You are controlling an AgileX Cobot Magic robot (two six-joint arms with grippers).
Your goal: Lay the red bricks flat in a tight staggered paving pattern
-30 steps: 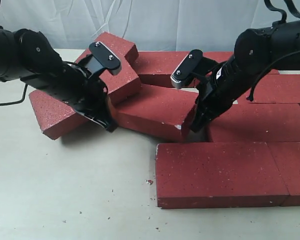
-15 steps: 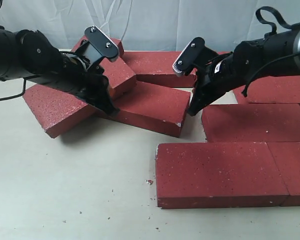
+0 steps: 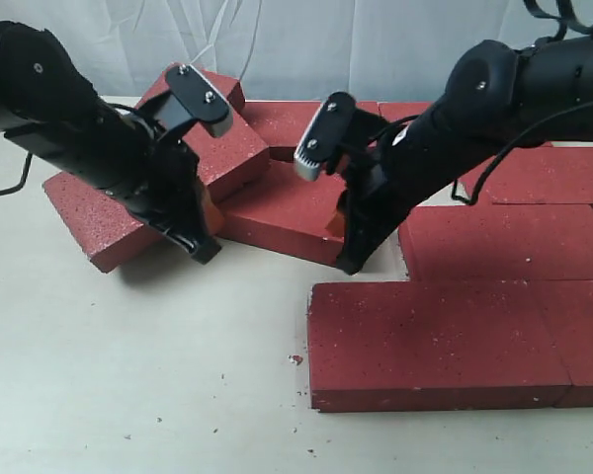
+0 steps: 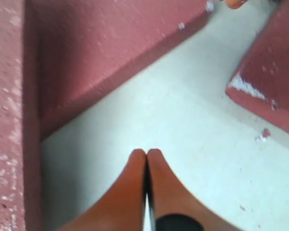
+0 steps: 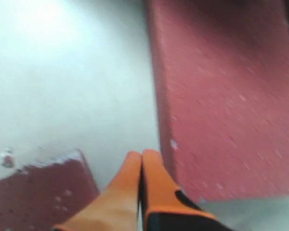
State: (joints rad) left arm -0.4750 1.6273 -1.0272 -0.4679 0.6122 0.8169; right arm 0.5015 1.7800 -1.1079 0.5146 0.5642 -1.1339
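Note:
Several red bricks lie on the pale table. Flat paved ones sit at the right: a front brick, one behind it, another farther back. A loose heap is at the left: a tilted brick, a brick resting on it, and an angled middle brick. My left gripper is shut and empty, tip well above the table between the tilted and middle bricks. My right gripper is shut and empty, at the middle brick's right end.
Another brick lies at the back against the white curtain. A further brick adjoins the front one at the right edge. Small red crumbs dot the table. Bare tabletop spreads at the front left.
The right arm swung left and down to the middle brick's right end. The left gripper rose a little in front of the heap.

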